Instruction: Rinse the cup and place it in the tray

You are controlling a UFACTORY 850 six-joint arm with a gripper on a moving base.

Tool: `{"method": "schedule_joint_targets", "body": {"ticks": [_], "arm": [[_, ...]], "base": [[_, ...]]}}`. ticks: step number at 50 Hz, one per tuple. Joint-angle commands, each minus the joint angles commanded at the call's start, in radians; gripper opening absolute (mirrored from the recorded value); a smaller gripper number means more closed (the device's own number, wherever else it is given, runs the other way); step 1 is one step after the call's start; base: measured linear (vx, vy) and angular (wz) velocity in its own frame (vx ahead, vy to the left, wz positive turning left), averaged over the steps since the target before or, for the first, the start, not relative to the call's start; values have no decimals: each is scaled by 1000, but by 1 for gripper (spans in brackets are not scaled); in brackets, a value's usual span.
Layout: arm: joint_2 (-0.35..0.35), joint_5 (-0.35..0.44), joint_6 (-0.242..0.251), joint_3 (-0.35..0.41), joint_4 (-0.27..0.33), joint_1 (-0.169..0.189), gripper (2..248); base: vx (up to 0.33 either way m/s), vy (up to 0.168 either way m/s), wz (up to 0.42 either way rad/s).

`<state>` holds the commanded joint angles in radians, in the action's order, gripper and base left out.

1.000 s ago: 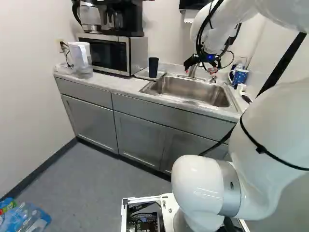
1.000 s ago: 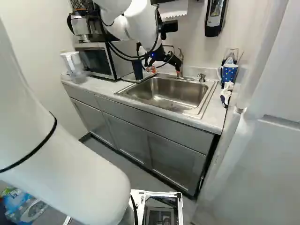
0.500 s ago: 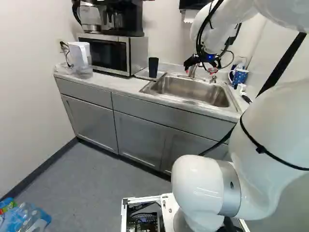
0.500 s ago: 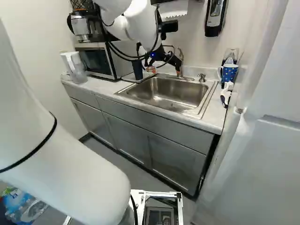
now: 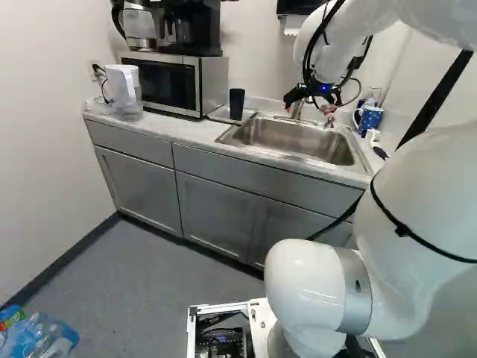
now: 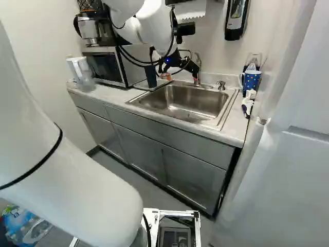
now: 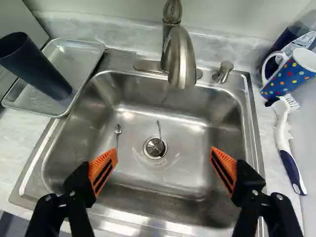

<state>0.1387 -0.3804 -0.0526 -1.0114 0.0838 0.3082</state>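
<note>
Hovers with gripper (image 5: 308, 111) spread wide above sink basin (image 7: 187, 153). Bounded ahead by faucet (image 7: 181, 61), ahead-left by tray (image 7: 79, 53) bearing upright cup (image 7: 35, 69).

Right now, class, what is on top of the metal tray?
A dark cup stands upright on the tray. The part of the tray beneath and behind the cup is covered and cannot be seen.

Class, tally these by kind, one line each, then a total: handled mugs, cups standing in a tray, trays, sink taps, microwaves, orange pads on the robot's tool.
Handled mugs: 1
Cups standing in a tray: 1
Trays: 1
Sink taps: 1
Microwaves: 1
Orange pads on the tool: 2
Total: 7
</note>
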Motion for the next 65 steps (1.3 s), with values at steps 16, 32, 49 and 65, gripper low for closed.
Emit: {"method": "schedule_joint_targets", "body": {"ticks": [16, 32, 49, 65], "arm": [[0, 0, 0, 0, 0, 0, 247], [0, 0, 0, 0, 0, 0, 247], [0, 0, 0, 0, 0, 0, 247], [0, 0, 0, 0, 0, 0, 247]], "base": [[-62, 29, 1], [-36, 25, -2], [-49, 37, -1], [-62, 45, -1]]}}
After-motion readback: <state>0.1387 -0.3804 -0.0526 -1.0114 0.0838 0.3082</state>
